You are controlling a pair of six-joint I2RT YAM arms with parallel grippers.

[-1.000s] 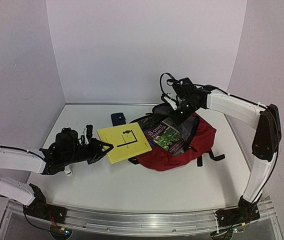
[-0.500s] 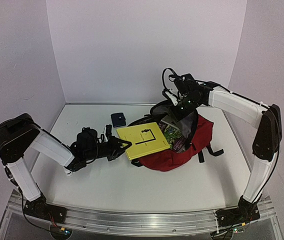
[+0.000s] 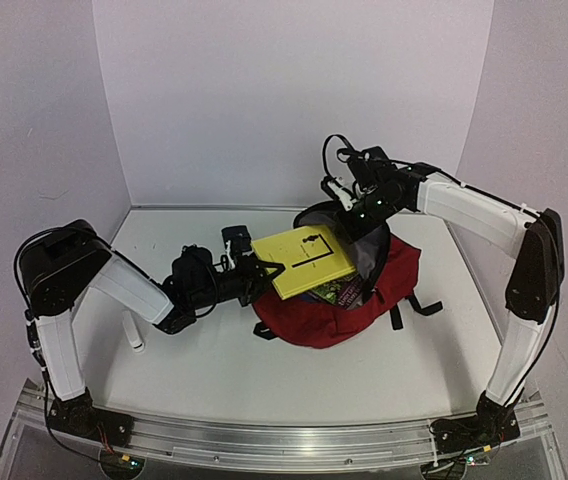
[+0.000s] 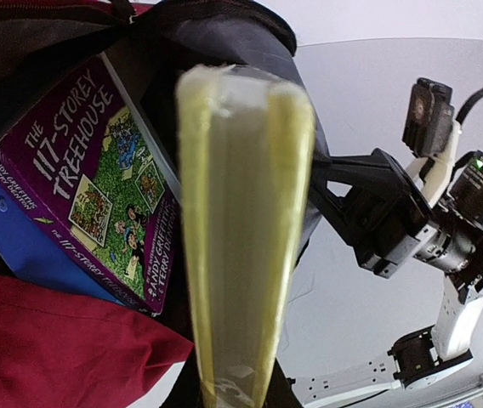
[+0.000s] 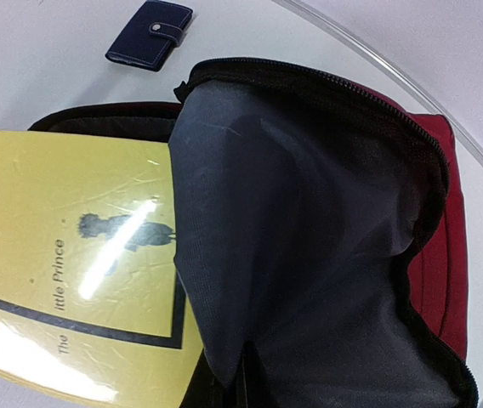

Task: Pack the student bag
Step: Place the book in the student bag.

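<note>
The student bag (image 3: 364, 300) lies open on the bench (image 3: 214, 370), right of centre, with The 117-Storey Treehouse (image 4: 97, 178) inside. The step in hand is feeding The Little Prince (image 3: 304, 260) into its mouth (part already overhangs the opening). The left hand (image 3: 267, 269), reaching low, pinches the book's near edge. The right hand (image 3: 349, 208) pinches the bag's upper rim, lifting it. Next probably calls for pushing deeper, then letting go.
</note>
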